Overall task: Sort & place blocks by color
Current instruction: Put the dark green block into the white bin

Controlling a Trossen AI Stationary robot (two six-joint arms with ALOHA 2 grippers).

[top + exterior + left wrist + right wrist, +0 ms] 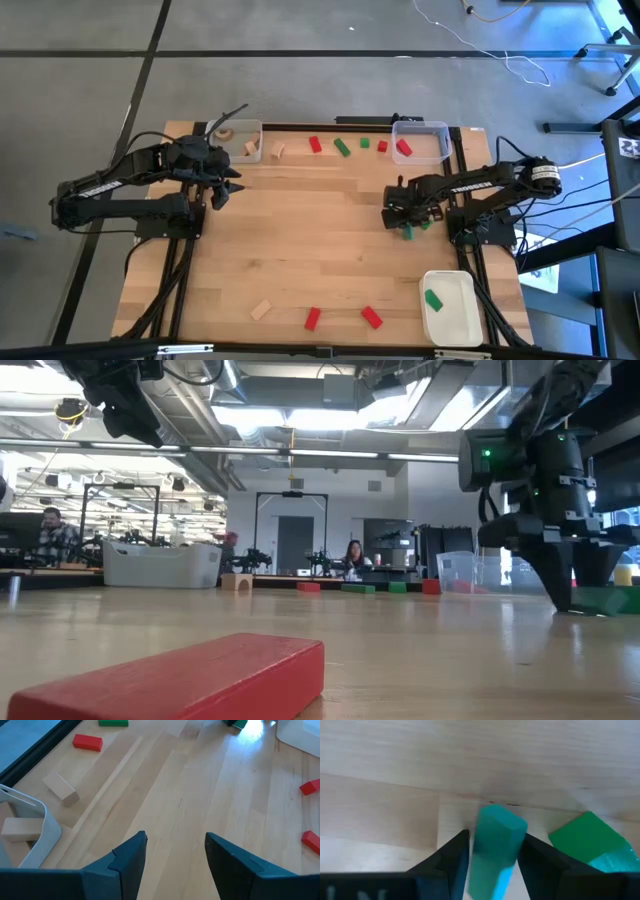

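Observation:
My right gripper (pixel 403 222) is down at the table's right side, part open around a green block (pixel 495 842). A second green block (pixel 587 840) lies on the wood just beside it. My left gripper (pixel 226 186) hangs open over bare wood near the far-left clear bin (pixel 240 128), touching nothing. Along the far edge lie a red block (pixel 315 145), a green block (pixel 342 148), another green (pixel 365 143), another red (pixel 382 146) and a tan block (pixel 278 151). Near the front edge lie a tan block (pixel 261 309) and two red ones (pixel 312 318), (pixel 372 317). My right gripper is about to pinch the green block by its two long side faces (pixel 482 847) between the two fingers (pixel 452 862), coming from above and pointing down. The block's long side lies on the table. It is not yet lifted clear of the wood.
The far-left clear bin holds tan pieces (pixel 251 148). The far-right clear bin (pixel 420 127) holds a red block (pixel 403 148). A white tray (pixel 455 320) at the near right corner holds a green block (pixel 433 298). The table's middle is bare wood. People sit in the room beyond.

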